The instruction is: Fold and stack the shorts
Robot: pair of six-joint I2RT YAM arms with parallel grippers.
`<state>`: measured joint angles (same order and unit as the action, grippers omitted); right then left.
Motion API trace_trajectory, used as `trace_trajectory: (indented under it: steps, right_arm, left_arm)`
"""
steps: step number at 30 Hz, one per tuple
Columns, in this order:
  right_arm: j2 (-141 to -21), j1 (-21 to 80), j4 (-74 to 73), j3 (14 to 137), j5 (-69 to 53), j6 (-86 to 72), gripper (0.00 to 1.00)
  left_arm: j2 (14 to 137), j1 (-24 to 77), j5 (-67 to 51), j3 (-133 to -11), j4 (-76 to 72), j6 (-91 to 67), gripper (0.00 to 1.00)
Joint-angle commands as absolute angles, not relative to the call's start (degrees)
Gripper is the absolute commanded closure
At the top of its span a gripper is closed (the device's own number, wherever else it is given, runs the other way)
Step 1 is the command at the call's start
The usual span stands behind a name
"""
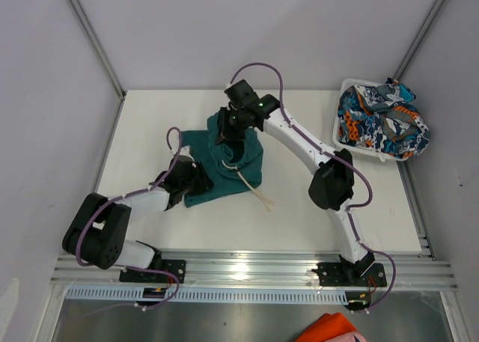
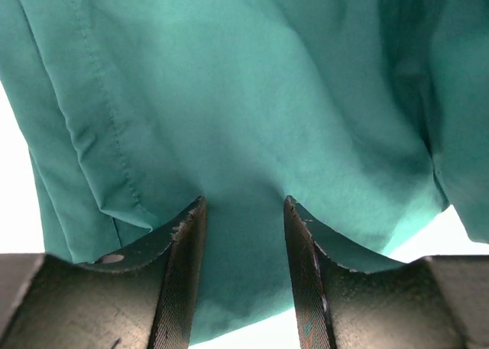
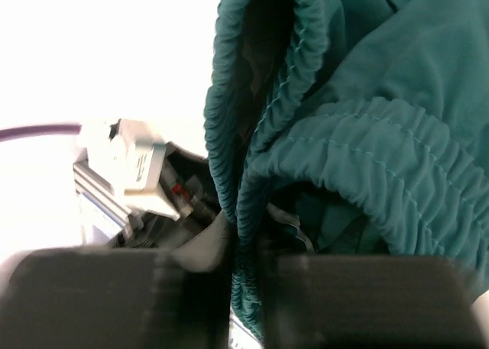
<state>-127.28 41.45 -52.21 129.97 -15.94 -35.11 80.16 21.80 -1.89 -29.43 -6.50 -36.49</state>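
Observation:
The teal-green shorts [image 1: 238, 161] lie crumpled at the table's middle, with the pale drawstring [image 1: 258, 196] trailing toward the near edge. My right gripper [image 1: 227, 135] is shut on the gathered elastic waistband [image 3: 248, 234] and holds that part raised above the rest. My left gripper [image 1: 197, 179] sits at the shorts' lower left edge. Its jaws are partly apart, with smooth teal fabric [image 2: 244, 234] and its hem lying between the fingers [image 2: 187, 242]. The printed orange, blue, white and navy shorts [image 1: 378, 121] are bunched in the basket at the far right.
A white mesh basket [image 1: 338, 126] stands at the table's far right corner. A plain orange cloth [image 1: 329, 328] shows below the front rail. Grey walls close in on the left, back and right. The right arm's elbow [image 1: 333, 179] hangs over the table's right middle.

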Motion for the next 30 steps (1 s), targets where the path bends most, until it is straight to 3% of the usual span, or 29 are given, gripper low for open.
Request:
trace_trajectory:
  steps: [1,3,4,7,14,20,25,30]
  right_arm:
    - [-129.55,41.84,-47.11,129.20,-17.23,-37.88,0.79]
    - [-130.69,42.27,-46.59,129.29,-17.58,-37.88,0.55]
    - [-130.78,42.45,-46.15,129.37,-17.93,-37.88,0.38]
    - [-129.29,43.24,-44.92,129.37,-18.90,-38.05,0.15]
    - [-117.61,42.10,-39.99,124.64,-18.55,-39.38,0.18]
    - [-108.55,38.24,-33.06,109.71,-17.75,-39.02,0.23]
    - [-108.28,37.71,-30.85,102.58,-14.42,-34.90,0.19]
    - [-112.49,39.46,-30.15,102.74,-8.02,-31.56,0.22]
  left_arm:
    - [77.78,22.41,-1.23,-27.16,-6.15,-37.27,0.51]
    - [77.61,22.41,-1.06,-27.16,-5.98,-37.09,0.52]
    - [77.78,22.41,-1.14,-27.07,-5.89,-37.00,0.52]
    - [77.70,22.41,-0.97,-27.16,-5.89,-37.00,0.52]
    - [74.01,22.41,-0.61,-25.40,-5.55,-37.79,0.54]
    - [61.28,22.15,-0.88,-29.16,4.73,-37.53,0.53]
    - [53.02,17.59,-5.35,-34.01,13.69,-37.18,0.52]
    - [53.52,10.12,-11.16,-37.44,15.38,-37.35,0.49]
